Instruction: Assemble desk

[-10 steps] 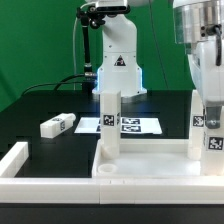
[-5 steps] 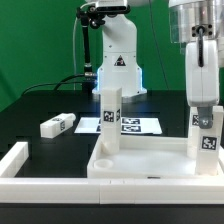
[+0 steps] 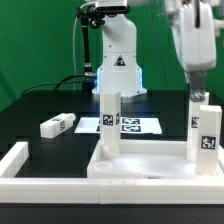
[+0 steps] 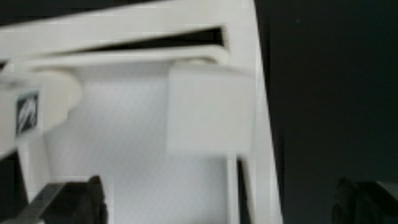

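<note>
One leg (image 3: 207, 135) stands upright on the desk top (image 3: 140, 162), at the exterior view's right, near on the table (image 3: 40, 105). My gripper (image 3: 199, 98) hangs spread just above it; I judge sideways drift could knock it loose.

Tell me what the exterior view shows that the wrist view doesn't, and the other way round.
Only the exterior view: the loose leg lying on the black table, the marker board, and the hand hanging just above the upright leg on that view's right. Only the wrist view: a look straight down past the hand's dark fingers, spread apart with nothing gripped. Both: the white desk top and the leg standing in it under the hand.
</note>
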`<state>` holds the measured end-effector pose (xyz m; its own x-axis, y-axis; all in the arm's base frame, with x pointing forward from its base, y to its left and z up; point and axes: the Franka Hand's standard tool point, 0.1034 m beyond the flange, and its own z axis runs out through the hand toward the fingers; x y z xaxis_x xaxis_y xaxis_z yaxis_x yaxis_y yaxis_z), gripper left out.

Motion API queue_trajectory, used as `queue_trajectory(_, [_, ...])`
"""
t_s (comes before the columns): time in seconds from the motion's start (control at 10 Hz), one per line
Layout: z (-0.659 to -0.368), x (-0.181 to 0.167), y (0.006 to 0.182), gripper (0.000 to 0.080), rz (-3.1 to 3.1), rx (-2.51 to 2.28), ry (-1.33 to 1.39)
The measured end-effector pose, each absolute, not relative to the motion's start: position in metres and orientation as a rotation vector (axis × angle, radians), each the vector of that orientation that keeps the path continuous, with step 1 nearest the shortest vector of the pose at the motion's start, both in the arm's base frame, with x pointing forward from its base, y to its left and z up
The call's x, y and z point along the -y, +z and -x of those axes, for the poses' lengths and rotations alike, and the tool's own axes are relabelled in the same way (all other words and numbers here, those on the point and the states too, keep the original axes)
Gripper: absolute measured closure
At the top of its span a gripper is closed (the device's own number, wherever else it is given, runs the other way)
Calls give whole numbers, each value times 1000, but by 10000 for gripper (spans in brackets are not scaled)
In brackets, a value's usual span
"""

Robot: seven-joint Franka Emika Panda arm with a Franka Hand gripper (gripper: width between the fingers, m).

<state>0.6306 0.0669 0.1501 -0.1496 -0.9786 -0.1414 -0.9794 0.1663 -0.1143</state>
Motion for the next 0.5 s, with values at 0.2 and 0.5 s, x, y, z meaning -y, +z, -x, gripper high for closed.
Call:
queue_trajectory(0.2, [-629,-60,147,150,1915,-2252,-7])
queue_trajectory(0.5, [-629,-61,146,150,1918,-2250,-6])
